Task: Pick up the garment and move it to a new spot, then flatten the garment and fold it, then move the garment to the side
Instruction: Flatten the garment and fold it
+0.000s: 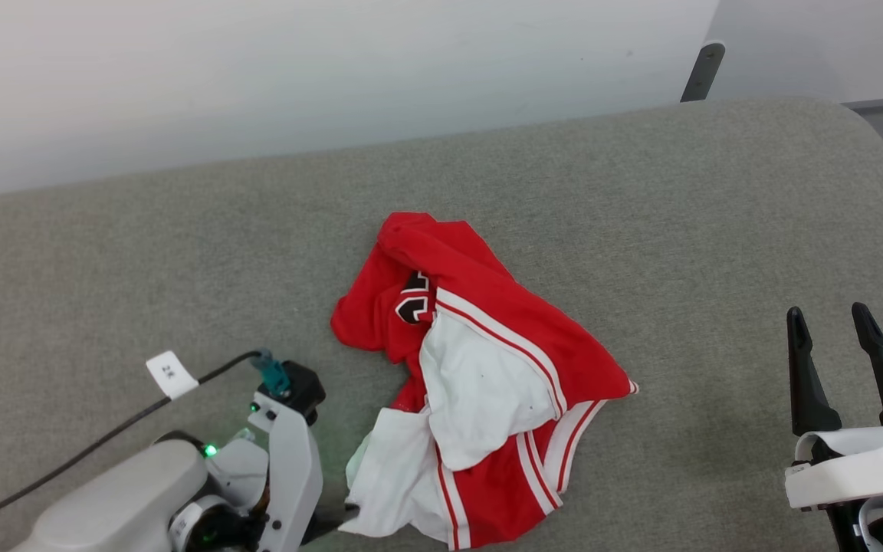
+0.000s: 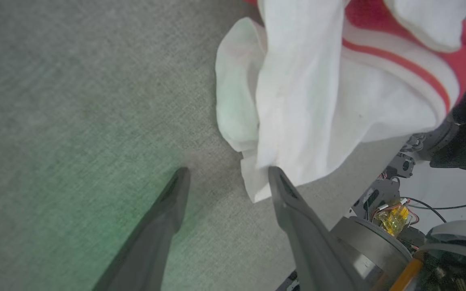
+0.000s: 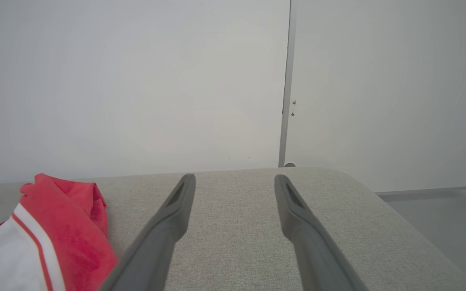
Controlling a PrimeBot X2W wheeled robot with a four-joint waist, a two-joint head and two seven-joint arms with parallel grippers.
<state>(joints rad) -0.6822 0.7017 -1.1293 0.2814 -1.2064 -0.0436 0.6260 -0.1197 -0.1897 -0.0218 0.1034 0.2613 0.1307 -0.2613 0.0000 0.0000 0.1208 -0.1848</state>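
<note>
The garment [image 1: 480, 368] lies crumpled in the middle of the grey padded surface [image 1: 679, 215], red with white sleeves, striped trim and a bit of black lettering showing. My left arm's wrist [image 1: 288, 460] is low at the garment's near left corner. In the left wrist view my left gripper [image 2: 228, 171] is open just above the surface, one fingertip [image 2: 275, 176] at the white sleeve's edge of the garment [image 2: 318, 101], nothing between the fingers. My right gripper [image 1: 830, 314] stands open to the garment's right, well apart from it; its wrist view has the gripper [image 3: 235, 178] open and the garment [image 3: 63, 230] at the lower left.
A black cable with a white tag [image 1: 172, 374] runs off my left arm across the surface. A dark post [image 1: 702, 70] stands behind the far right corner against the white wall. The surface's rounded right end drops to grey floor [image 3: 439, 214].
</note>
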